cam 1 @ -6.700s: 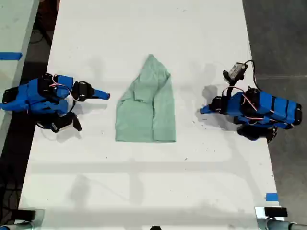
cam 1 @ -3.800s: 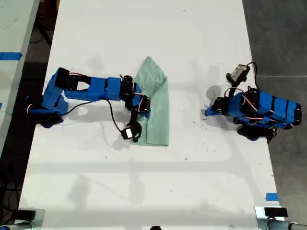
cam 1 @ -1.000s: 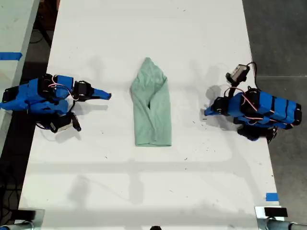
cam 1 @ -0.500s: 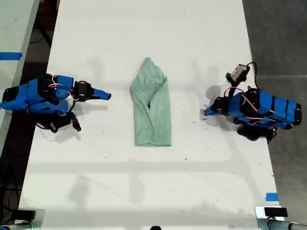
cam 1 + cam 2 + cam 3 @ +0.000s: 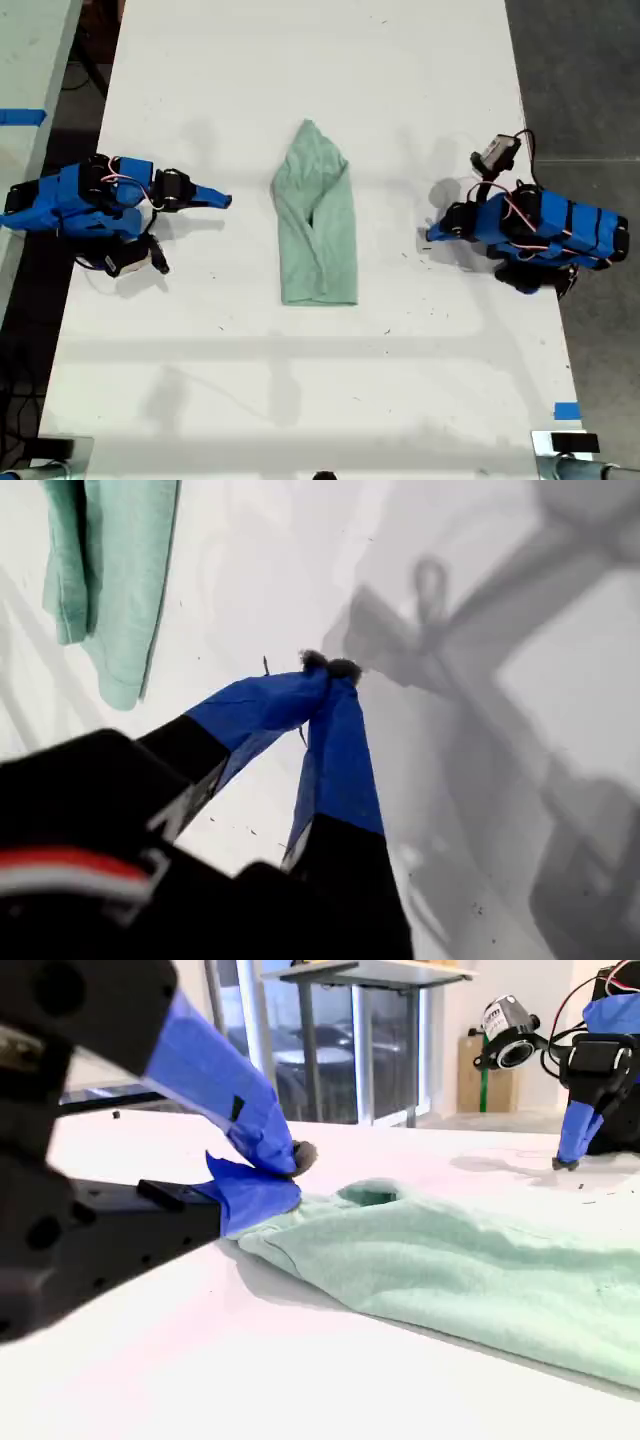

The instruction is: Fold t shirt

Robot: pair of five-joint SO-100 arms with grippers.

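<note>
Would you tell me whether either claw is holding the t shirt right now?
No, in the exterior view the t shirt lies alone mid-table, with both arms parked apart from it.

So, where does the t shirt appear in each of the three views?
Exterior view: the t shirt lies mid-table between both arms, touched by neither.
First wrist view: only one end shows, at the picture's edge, beyond my first claw.
Second wrist view: it stretches across the table just past my second claw.
Shared landmark: my first claw, tip down on the white table, shows in all three.
</note>
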